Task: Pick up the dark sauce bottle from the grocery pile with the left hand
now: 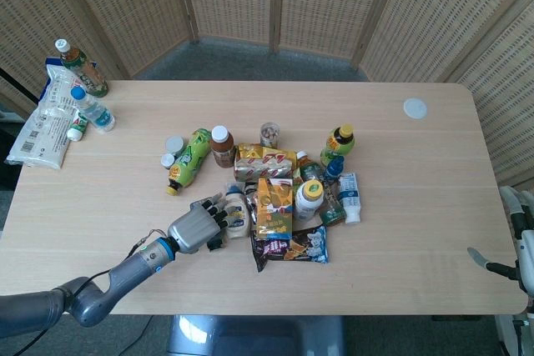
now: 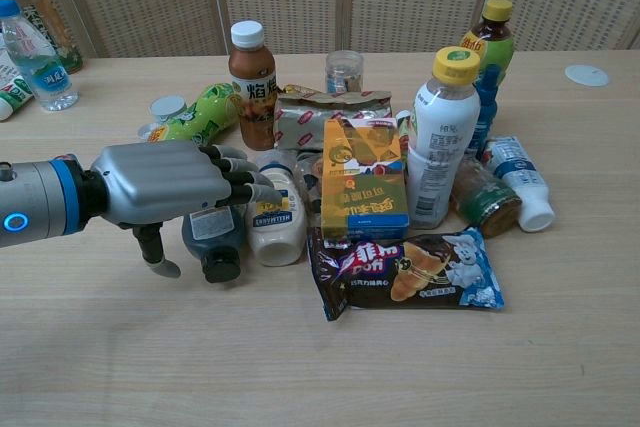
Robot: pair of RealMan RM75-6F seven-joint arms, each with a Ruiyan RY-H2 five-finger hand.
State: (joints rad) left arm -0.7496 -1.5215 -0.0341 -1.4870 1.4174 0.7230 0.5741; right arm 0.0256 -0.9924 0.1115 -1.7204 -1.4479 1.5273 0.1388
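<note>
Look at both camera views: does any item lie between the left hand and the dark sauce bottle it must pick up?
Nothing visible does. The left hand is directly above the dark sauce bottle, its fingers reaching over the neighbouring white mayonnaise bottle, which lies close beside the target's right and could crowd a grasp.

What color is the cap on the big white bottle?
Yellow. The white bottle stands upright with its yellow cap; chest view shows it best.
</note>
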